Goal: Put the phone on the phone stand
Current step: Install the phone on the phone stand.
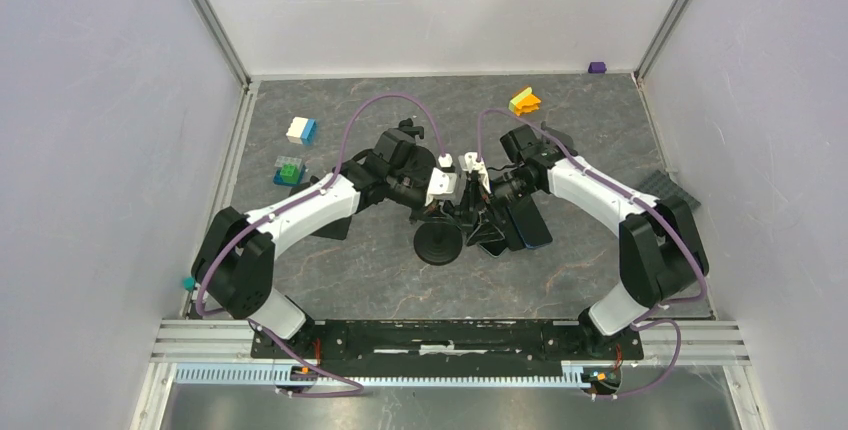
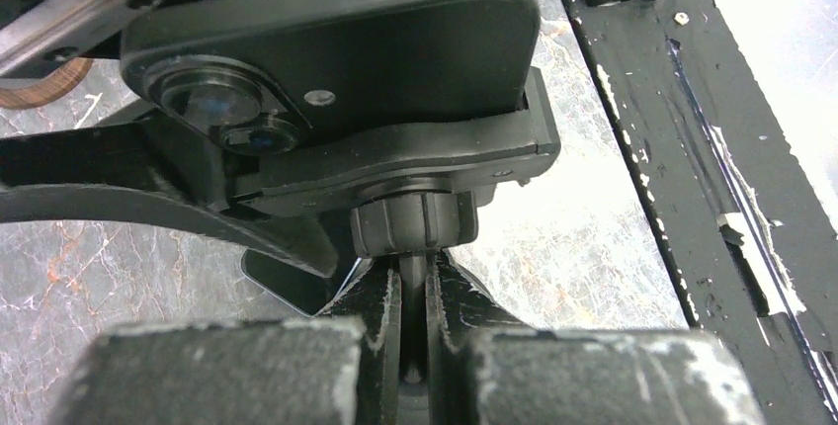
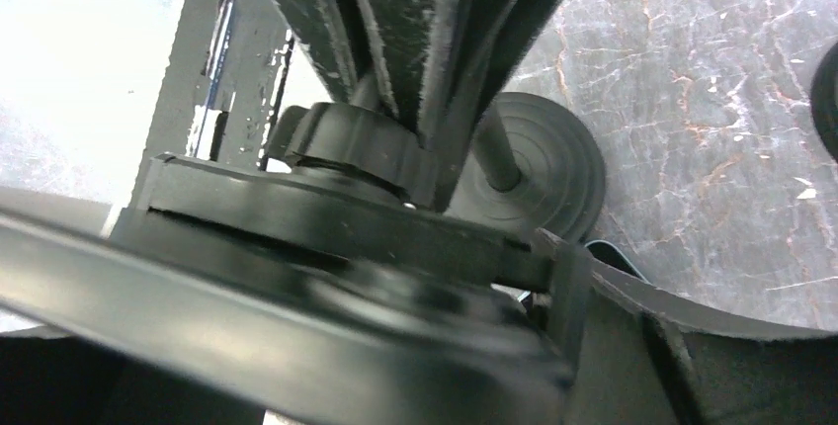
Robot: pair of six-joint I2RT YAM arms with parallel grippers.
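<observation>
We saw the left gripper [image 2: 413, 282] clenched on the phone stand [image 2: 435, 153] stem and the phone [image 2: 366, 40] against its cradle. The right gripper [image 1: 488, 205] sat wide around the phone; we couldn't tell if it gripped.

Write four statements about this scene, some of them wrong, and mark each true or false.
1. The left claw is shut on the stem of the phone stand. True.
2. The stand's cradle is empty. False: a phone lies against it, with its camera lenses facing the left wrist camera.
3. An orange and yellow block lies on the table. True.
4. The green block is stacked on the white and blue block. False: they lie apart, side by side on the table.
</observation>
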